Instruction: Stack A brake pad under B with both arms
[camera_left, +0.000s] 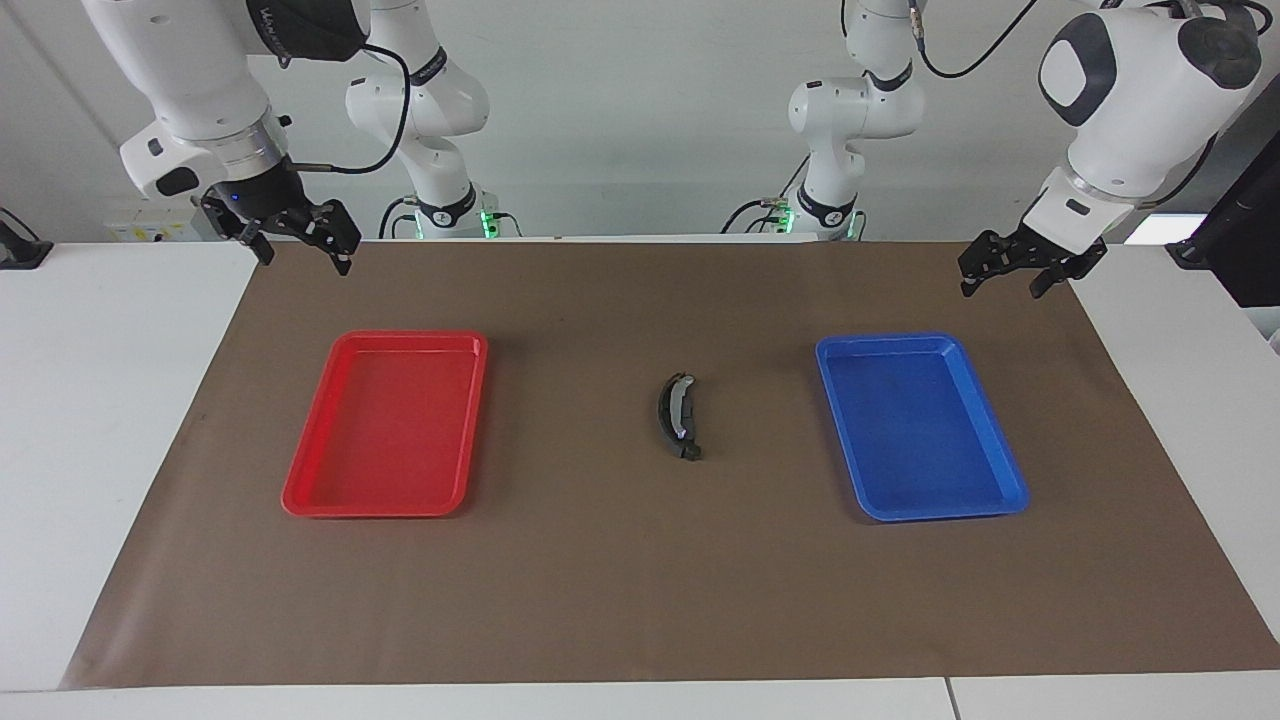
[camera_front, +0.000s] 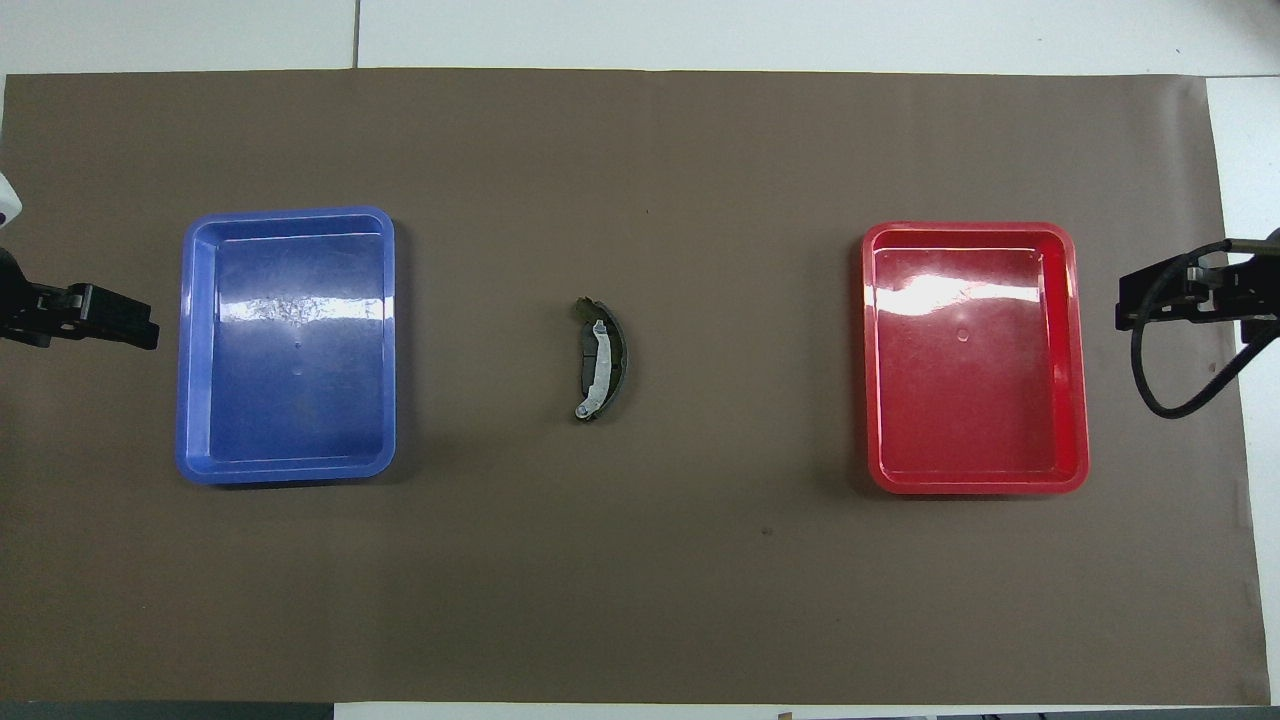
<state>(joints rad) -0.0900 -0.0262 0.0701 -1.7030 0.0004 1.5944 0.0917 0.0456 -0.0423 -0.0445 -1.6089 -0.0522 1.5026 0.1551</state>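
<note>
Brown desk: curved brake shoe between trays. Both hands, left and right, open, empty. Next: find small pad.

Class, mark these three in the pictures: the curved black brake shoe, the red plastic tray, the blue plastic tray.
Curved black brake shoe (camera_front: 601, 359): overhead view, on its pale grey inner strip.
Red plastic tray (camera_left: 312, 503): facing view, on its rim at a corner.
Blue plastic tray (camera_left: 923, 430): facing view, on its bare floor.

White, rounded, jointed robot arms carry dark grey joint caps, looping black cables, black two-finger grippers, green-lit bases.
</note>
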